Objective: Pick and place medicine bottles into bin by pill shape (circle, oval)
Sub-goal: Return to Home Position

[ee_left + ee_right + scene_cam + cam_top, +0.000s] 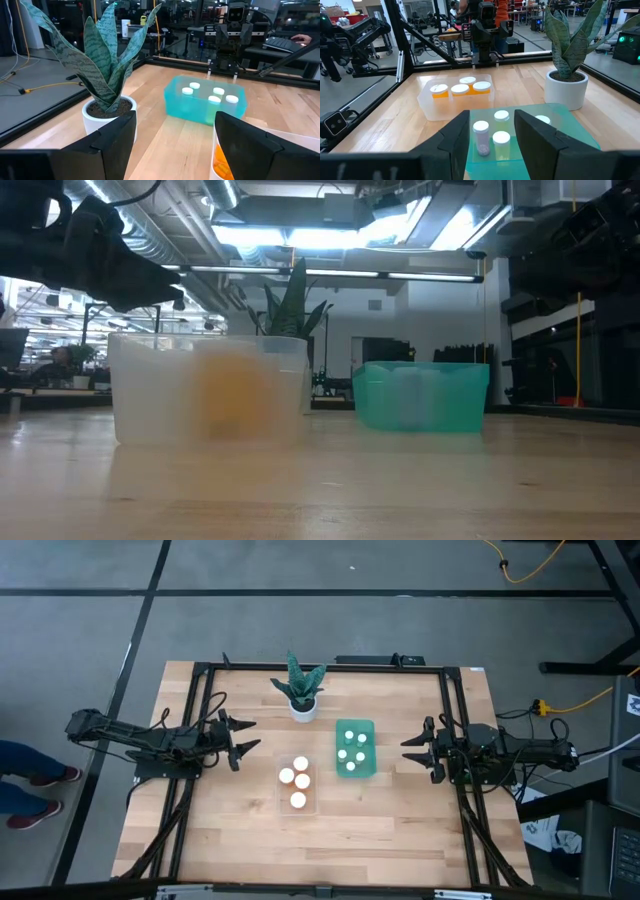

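Note:
Several orange medicine bottles with white caps [460, 90] stand upright in a clear bin [298, 802] at the table's middle. Several pale bottles with white caps [218, 91] stand upright in a green bin [355, 727] just right of it. My left gripper [250, 737] hovers open at the left of the clear bin, pointing level toward the bins, and nothing is between its fingers [112, 137]. My right gripper [405, 752] hovers open at the right of the green bin, also level, with nothing between its fingers [457, 132].
A snake plant in a white pot [302, 708] stands at the far middle, just behind the two bins. A black frame rail [320, 668] runs around the table. Bare wood [300, 850] lies between the bins and the near edge.

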